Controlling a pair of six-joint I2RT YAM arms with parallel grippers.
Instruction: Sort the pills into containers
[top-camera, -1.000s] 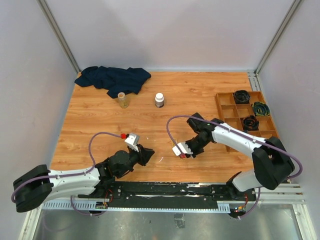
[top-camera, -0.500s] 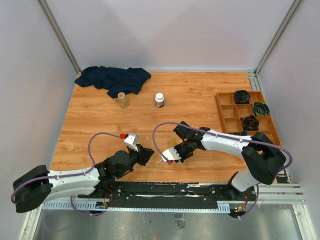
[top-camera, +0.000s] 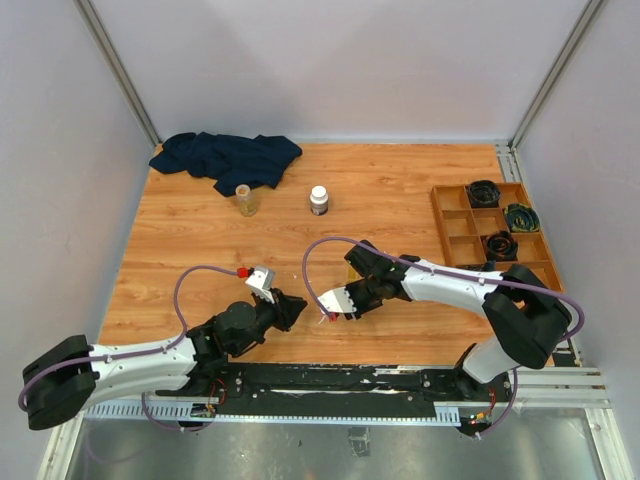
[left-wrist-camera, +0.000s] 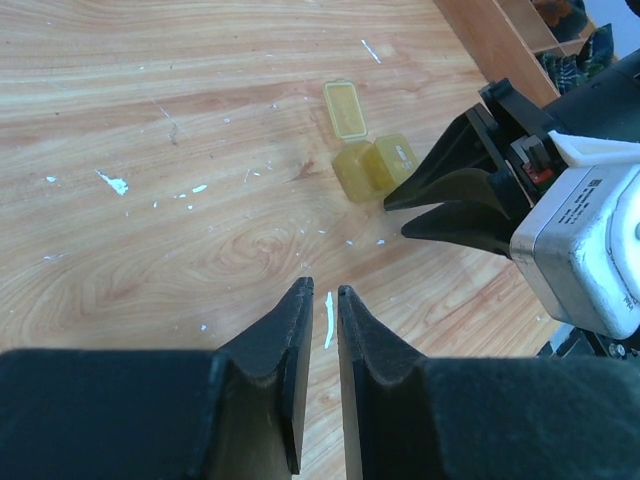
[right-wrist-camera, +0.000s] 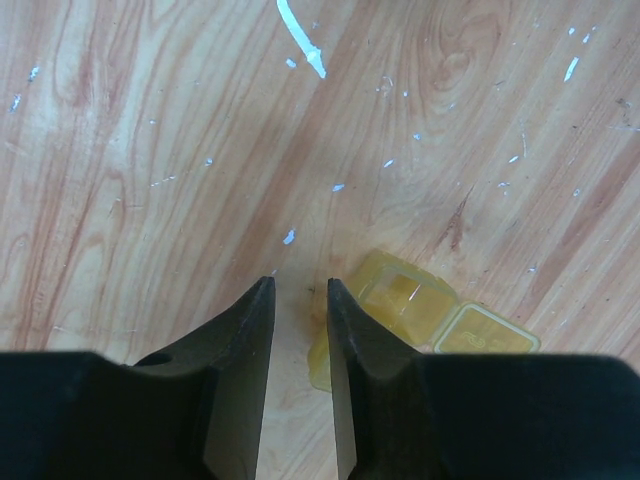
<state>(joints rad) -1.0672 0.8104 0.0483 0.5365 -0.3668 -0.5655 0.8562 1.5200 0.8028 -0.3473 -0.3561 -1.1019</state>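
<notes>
- Toward 6 o'clock on the desk (top-camera: 400, 190), the yellow case (right-wrist-camera: 400, 295) lies just beside the right claw (right-wrist-camera: 298, 290), at its 12 o'clock.
- Both the right claw and the left claw (left-wrist-camera: 323, 292) are slightly parted, grasping nothing.
- At 11 o'clock, well apart, stands the amber vial (top-camera: 243, 198).
- The case looks light, thin and slick, so it should be pinched gently across its side walls.

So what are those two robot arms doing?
Both arms reach toward a little yellow case lying on the wooden table, its lid apparently flipped open. The right tool sits just beside it, slightly open and holding nothing. The left tool points at it from farther off, barely open and also empty.
</notes>
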